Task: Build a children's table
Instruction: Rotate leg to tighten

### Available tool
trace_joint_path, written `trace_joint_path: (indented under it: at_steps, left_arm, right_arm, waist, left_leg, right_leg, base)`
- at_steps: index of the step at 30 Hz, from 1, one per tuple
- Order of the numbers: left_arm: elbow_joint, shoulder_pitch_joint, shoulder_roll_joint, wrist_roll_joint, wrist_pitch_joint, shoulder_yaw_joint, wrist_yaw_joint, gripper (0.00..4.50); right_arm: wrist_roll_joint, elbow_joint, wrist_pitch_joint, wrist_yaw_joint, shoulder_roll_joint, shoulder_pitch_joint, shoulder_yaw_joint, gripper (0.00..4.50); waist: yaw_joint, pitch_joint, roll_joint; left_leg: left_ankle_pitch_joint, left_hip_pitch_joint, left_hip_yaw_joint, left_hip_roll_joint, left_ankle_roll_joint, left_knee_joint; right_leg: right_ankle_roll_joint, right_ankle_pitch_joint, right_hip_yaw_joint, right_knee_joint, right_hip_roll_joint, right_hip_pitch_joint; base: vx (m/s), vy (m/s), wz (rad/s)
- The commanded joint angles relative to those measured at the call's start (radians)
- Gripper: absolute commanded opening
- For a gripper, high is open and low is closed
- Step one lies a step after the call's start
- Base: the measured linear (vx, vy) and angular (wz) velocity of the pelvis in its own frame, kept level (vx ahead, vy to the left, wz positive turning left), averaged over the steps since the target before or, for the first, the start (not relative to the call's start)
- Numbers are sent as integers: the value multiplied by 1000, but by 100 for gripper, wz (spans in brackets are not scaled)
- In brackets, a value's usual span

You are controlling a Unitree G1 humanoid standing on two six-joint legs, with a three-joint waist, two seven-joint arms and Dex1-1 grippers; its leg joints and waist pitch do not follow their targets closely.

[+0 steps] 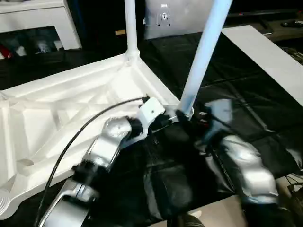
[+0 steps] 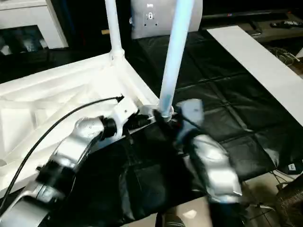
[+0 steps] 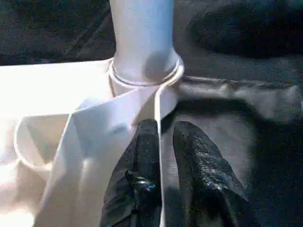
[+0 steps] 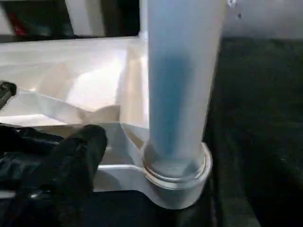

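The children's table top (image 1: 57,109) lies upside down, white, ribs up. Two white legs stand in its corner sockets: a far leg (image 1: 131,28) and a near leg (image 1: 203,52), seated in the near socket (image 4: 175,189). My left gripper (image 3: 163,142) sits astride the table's thin rim (image 3: 158,109) just beside that socket. It is open only a sliver, one finger (image 3: 144,156) against the rim. My right gripper (image 1: 196,116) hovers at the base of the near leg, open. The leg (image 4: 182,71) stands free, with a black finger (image 4: 75,161) well off to its side.
Black padded mats (image 1: 246,94) cover the work table around the table top. A long white board (image 1: 270,52) lies at the right. A white shelf (image 1: 33,19) stands at the back left and a grey panel (image 1: 175,16) behind the legs. A black cable (image 1: 80,132) arcs over my left forearm.
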State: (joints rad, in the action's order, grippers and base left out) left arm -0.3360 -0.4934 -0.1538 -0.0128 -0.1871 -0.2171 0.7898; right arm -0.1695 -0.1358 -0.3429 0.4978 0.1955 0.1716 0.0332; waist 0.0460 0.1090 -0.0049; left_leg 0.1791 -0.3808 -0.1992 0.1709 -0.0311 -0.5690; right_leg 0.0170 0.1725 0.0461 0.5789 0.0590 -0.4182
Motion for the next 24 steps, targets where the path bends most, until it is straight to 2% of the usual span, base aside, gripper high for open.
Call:
trace_joint_path:
  at_steps: [1,4,5,6,7,8,9,10,11,12,13,14,15,16,17,18,19,20,21,22,24]
  left_arm:
    - [61,39,-9,36,-1,12,30,100]
    - [116,70,-24,49,-32,27,32,139]
    - [150,88,-37,53,-52,32,31,139]
    - [222,129,-68,67,-98,42,38,147]
    - [283,162,-96,77,-139,48,47,157]
    - [320,183,-115,85,-164,50,53,171]
    - [388,221,-145,100,-209,58,65,183]
    - [428,242,-162,110,-235,62,73,188]
    - [462,260,-177,118,-262,65,78,193]
    - [579,324,-230,146,-359,72,99,193]
    - [660,375,-271,160,-428,76,112,215]
    - [664,378,-273,160,-431,76,112,227]
    - [733,429,-314,166,-501,79,115,233]
    - [751,444,-324,165,-521,80,113,238]
    - [784,473,-344,153,-555,82,98,247]
    - [827,514,-356,132,-625,99,52,247]
    - [838,524,-357,128,-647,106,37,271]
    - [843,531,-355,122,-655,111,27,271]
    - [855,544,-348,108,-680,123,2,278]
    - [870,554,-339,96,-709,132,-25,281]
    - [871,555,-338,96,-711,132,-27,291]
  right_arm:
    - [-52,-77,-20,70,30,-21,3,450]
    - [-85,-108,-36,98,41,-27,7,450]
    - [-100,-121,-47,105,44,-26,8,450]
    - [-119,-139,-66,115,49,-17,2,450]
    - [-126,-145,-79,116,49,-5,-8,450]
    - [-133,-150,-90,116,51,1,-13,450]
    - [-137,-145,-99,111,42,22,-26,450]
    - [-140,-140,-103,107,35,34,-32,450]
    - [-142,-135,-107,104,29,46,-38,450]
    - [-126,-91,-110,84,-2,90,-59,450]
    - [-105,-44,-110,64,-27,127,-77,450]
    - [-104,-42,-110,64,-28,129,-78,450]
    - [-81,17,-112,42,-53,171,-97,450]
    - [-73,37,-110,35,-61,184,-103,450]
    - [-61,82,-110,18,-78,216,-111,450]
    - [-56,161,-114,7,-111,272,-126,450]
    - [-56,183,-114,8,-120,288,-132,450]
    - [-50,204,-106,6,-126,302,-137,450]
    - [-34,257,-87,-3,-143,335,-145,450]
    - [-24,312,-73,-20,-159,365,-146,450]
    - [-23,315,-71,-21,-160,367,-146,450]
  waist:
    - [4,-80,-16]
    - [-1,-77,-18]
    - [-3,-73,-18]
    - [-2,-71,-18]
    - [-8,-68,-22]
    - [-11,-65,-20]
    - [-12,-66,-18]
    - [-16,-63,-18]
    - [-15,-60,-17]
    - [-15,-60,-18]
    - [-17,-57,-13]
    - [-16,-56,-12]
    - [-20,-55,-10]
    - [-20,-54,-9]
    - [-17,-51,-6]
    - [-18,-56,-4]
    - [-20,-57,-3]
    - [-17,-57,-2]
    - [-15,-59,-1]
    - [-15,-59,-1]
    - [-14,-62,-3]
  left_leg:
    - [55,13,24,64,155,47]
    - [85,14,23,63,145,48]
    - [109,14,23,63,132,50]
    - [134,15,27,67,109,52]
    - [151,10,30,67,92,56]
    - [163,11,29,64,88,58]
    - [178,19,28,63,71,56]
    - [185,17,29,62,58,58]
    - [197,22,27,62,55,58]
    - [212,25,29,64,39,59]
    - [215,17,33,62,29,64]
    - [228,24,31,63,21,63]
    - [249,26,33,61,8,63]
    - [252,25,32,60,3,65]
    - [270,32,29,59,-4,65]
    - [269,32,32,60,-17,64]
    - [265,28,33,59,-20,66]
    - [266,33,31,60,-20,66]
    - [254,32,30,60,-25,66]
    - [254,32,30,60,-25,66]
    - [236,29,30,58,-26,65]
  right_leg:
    - [250,44,-50,-39,86,66]
    - [240,107,-47,-46,84,61]
    - [227,163,-48,-53,84,56]
    - [222,209,-48,-52,88,58]
    - [206,258,-47,-54,89,59]
    - [194,289,-47,-60,85,55]
    - [184,323,-49,-61,85,49]
    - [173,353,-49,-63,82,47]
    - [166,373,-50,-69,79,40]
    - [168,384,-52,-64,81,39]
    - [169,399,-51,-63,82,41]
    - [167,412,-52,-65,81,35]
    - [168,428,-53,-64,79,34]
    - [164,435,-54,-66,77,34]
    - [150,448,-56,-74,73,27]
    - [161,415,-56,-64,73,29]
    - [161,398,-55,-61,71,34]
    - [156,392,-56,-65,69,29]
    - [167,339,-58,-58,69,32]
    - [167,339,-58,-58,69,32]
    - [171,298,-56,-54,68,37]
  base:
    - [0,0,0]
    - [0,0,0]
    - [0,0,0]
    - [0,0,0]
    - [0,0,0]
    - [0,0,0]
    - [0,0,0]
    - [0,0,0]
    - [0,0,0]
    - [0,0,0]
    - [0,0,0]
    - [0,0,0]
    - [0,0,0]
    - [0,0,0]
    - [0,0,0]
    - [0,0,0]
    - [0,0,0]
    - [0,0,0]
    - [0,0,0]
    - [0,0,0]
    - [0,0,0]
